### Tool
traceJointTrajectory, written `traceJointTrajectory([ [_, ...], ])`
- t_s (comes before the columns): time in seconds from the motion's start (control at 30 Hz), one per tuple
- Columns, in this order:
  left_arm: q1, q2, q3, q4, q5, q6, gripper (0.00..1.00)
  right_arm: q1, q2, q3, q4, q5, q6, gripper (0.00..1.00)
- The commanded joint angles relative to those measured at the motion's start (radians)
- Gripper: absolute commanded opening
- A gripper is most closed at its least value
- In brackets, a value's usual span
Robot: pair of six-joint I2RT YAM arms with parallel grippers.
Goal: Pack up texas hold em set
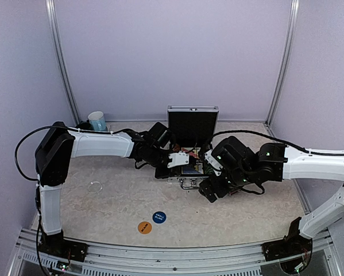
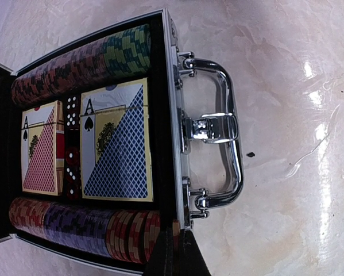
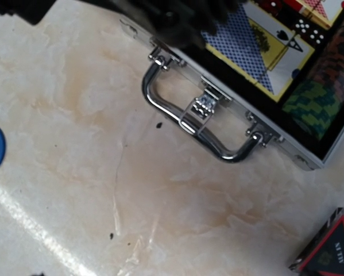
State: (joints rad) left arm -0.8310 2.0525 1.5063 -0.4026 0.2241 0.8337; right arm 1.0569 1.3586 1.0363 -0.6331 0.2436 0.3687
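Case open, card decks flashing "A" over a spade. Marker lettering blurred. Left gripper and right gripper hover, grip impossible to tell.

The beige marbled desk carries the open silver case at its middle, a blue button and orange button side by side nearer the front, and a light blue mug far back left.
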Motion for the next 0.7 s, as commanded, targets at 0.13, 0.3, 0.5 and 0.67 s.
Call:
traceJointTrajectory([
  [0.13, 0.001, -0.031, 0.004, 0.053, -0.046, -0.004, 0.0, -0.011, 0.011, -0.008, 0.019, -0.012, 0.009, 0.96],
  [0.3, -0.008, -0.022, 0.02, 0.028, -0.055, -0.009, 0.0, -0.011, 0.013, -0.013, 0.02, -0.019, 0.01, 0.96],
  [0.5, -0.01, -0.039, 0.024, 0.018, -0.064, -0.01, 0.0, -0.01, 0.014, -0.016, 0.018, -0.024, 0.012, 0.96],
  [0.67, -0.013, -0.056, 0.023, 0.018, -0.049, -0.013, 0.0, -0.011, 0.017, -0.016, 0.021, -0.027, 0.012, 0.96],
])
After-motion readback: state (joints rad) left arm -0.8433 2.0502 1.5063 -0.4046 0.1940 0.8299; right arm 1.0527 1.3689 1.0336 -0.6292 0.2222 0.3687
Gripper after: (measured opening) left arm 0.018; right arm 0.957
